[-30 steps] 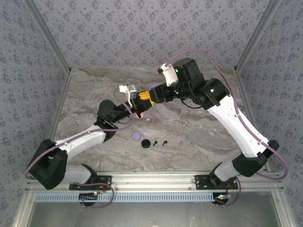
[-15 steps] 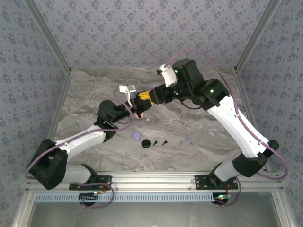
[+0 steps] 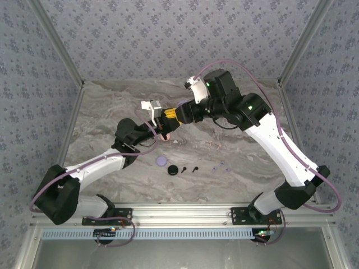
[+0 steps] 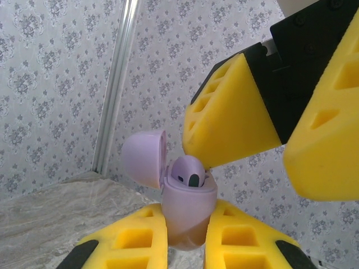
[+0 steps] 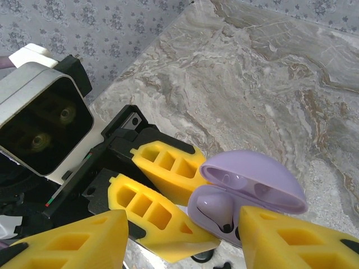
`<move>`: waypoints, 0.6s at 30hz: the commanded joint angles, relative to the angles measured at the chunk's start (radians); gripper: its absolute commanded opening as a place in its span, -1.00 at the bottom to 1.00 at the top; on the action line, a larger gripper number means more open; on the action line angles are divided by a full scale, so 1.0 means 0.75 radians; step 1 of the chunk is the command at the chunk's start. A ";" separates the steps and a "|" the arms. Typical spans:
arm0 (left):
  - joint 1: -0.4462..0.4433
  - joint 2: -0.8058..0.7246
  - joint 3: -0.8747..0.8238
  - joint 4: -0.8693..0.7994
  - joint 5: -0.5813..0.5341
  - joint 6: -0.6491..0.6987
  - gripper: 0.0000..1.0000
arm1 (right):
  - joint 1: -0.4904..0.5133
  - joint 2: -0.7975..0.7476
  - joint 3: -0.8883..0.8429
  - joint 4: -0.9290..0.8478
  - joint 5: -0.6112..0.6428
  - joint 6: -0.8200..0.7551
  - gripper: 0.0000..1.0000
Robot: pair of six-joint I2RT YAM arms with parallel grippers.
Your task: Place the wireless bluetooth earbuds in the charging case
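My left gripper (image 4: 188, 212) is shut on a purple charging case (image 4: 189, 208) and holds it upright above the table, with the lid (image 4: 143, 159) swung open. A purple earbud (image 4: 188, 171) sits in the case, its dome showing above the rim. My right gripper (image 4: 241, 168) hovers just above with its jaws apart, and one yellow fingertip (image 4: 196, 154) rests by the earbud. In the right wrist view the case (image 5: 255, 179) with the earbud (image 5: 216, 210) lies between my right gripper's fingers (image 5: 70, 241). From the top the two grippers meet (image 3: 166, 124).
On the table below lie a round purple case (image 3: 161, 161), a black round case (image 3: 173, 170), two black earbuds (image 3: 189, 169), purple earbuds (image 3: 220, 167) and pale pink earbuds (image 3: 213, 144). Metal posts and patterned walls close in the marble table (image 3: 112, 112).
My right gripper has edged slightly toward the case and its jaws have narrowed a little. The left arm and the case have stayed put.
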 commanded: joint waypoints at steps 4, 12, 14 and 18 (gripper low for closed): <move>0.006 0.000 0.007 0.077 -0.005 0.006 -1.00 | 0.002 -0.025 0.066 -0.042 0.076 -0.001 0.15; 0.006 -0.067 -0.093 0.024 -0.119 0.096 -1.00 | -0.158 -0.333 -0.215 -0.007 0.162 0.240 0.18; 0.005 -0.099 -0.116 -0.021 -0.129 0.125 -1.00 | -0.249 -0.413 -0.364 -0.039 0.186 0.350 0.17; 0.005 -0.194 -0.165 -0.141 -0.153 0.196 -1.00 | -0.372 -0.536 -0.700 -0.089 0.248 0.611 0.12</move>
